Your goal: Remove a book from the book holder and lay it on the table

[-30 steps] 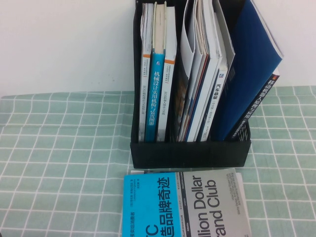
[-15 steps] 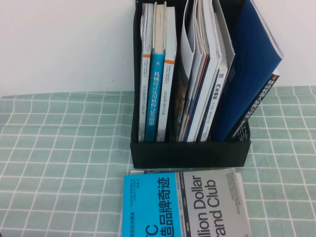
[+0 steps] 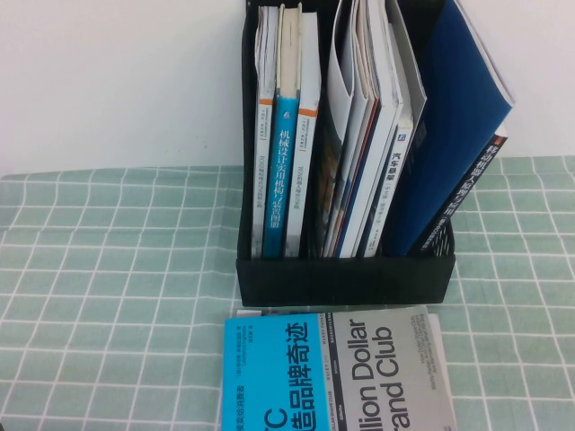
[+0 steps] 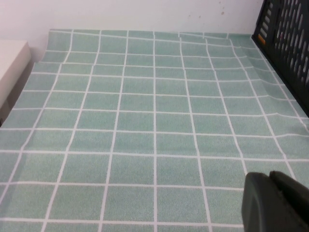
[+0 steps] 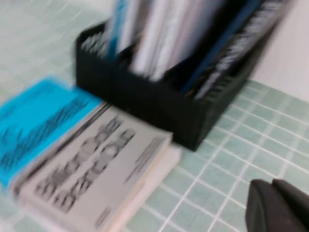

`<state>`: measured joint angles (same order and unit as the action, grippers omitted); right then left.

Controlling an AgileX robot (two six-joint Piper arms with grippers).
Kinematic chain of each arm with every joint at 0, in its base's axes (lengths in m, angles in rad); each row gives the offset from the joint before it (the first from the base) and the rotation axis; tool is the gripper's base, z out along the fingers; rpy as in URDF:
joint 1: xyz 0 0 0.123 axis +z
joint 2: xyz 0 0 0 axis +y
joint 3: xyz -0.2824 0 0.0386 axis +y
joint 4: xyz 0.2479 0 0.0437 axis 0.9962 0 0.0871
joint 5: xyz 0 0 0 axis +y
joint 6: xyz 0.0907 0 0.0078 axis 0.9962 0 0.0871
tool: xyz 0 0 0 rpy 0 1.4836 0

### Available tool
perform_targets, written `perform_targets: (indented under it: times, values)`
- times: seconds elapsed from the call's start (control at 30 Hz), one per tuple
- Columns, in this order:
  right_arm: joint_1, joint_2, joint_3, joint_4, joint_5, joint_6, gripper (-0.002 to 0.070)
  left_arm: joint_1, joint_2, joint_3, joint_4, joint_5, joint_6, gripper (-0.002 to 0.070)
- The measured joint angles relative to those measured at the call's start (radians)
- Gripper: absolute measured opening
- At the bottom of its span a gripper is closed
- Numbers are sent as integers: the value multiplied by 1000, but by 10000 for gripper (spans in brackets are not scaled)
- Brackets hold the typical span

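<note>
Lying flat on the table, the book; both jaws indistinct.

High view looks down at book holder and book; right wrist sees both, low, close; left wrist faces bare table, holder's side at edge.

The book lies flat (cover up) before the book holder.
</note>
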<state>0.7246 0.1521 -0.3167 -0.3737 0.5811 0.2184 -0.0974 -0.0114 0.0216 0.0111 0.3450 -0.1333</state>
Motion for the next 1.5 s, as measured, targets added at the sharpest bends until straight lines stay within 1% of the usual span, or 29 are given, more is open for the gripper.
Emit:
perform_targets:
  times: [0.07, 0.1, 0.17, 0.27, 0.37, 0.47, 0.53, 0.6, 0.77, 0.83, 1.13, 1.3, 1.43, 1.5]
  values:
    - [-67, -23, 0, -2, -4, 78, -2, 0, 0, 0, -2, 0, 0, -2]
    - [-104, -36, 2, -2, -6, 89, -2, 0, 0, 0, -2, 0, 0, -2]
    - [-214, -65, 20, -4, -23, 65, -2, 1, 0, 0, -2, 0, 0, -2]
    - [-381, -121, 63, 24, -106, -5, -2, 1, 0, 0, -2, 0, 0, -2]
    - [-550, -161, 139, 120, -261, -129, -2, 1, 0, 0, -2, 0, 0, -2]
    - [-677, -164, 221, 239, -398, -252, -2, 1, 0, 0, -2, 0, 0, -2]
    - [-736, -164, 286, 284, -464, -291, -2, 1, 0, 0, -2, 0, 0, -2]
    - [-755, -164, 328, 296, -481, -313, -2, 1, 0, 0, -2, 0, 0, -2]
    - [-766, -164, 344, 290, -279, -342, -2, 1, 0, 0, -4, 0, 0, -2]
    - [-766, -164, 347, 291, -227, -348, -2, 1, 0, 0, -4, 0, 0, -2]
    - [-774, -164, 347, 291, -223, -366, -2, 1, 0, 0, -4, 0, 2, -2]
    - [-863, -164, 347, 291, -217, -362, -2, 1, 0, 0, -4, 0, 2, -2]
    - [-886, -164, 347, 291, -216, -249, -2, 1, 0, 0, -4, 0, 2, -2]
    - [-886, -164, 347, 288, -215, -218, -2, 1, 0, 0, -4, 0, 2, -2]
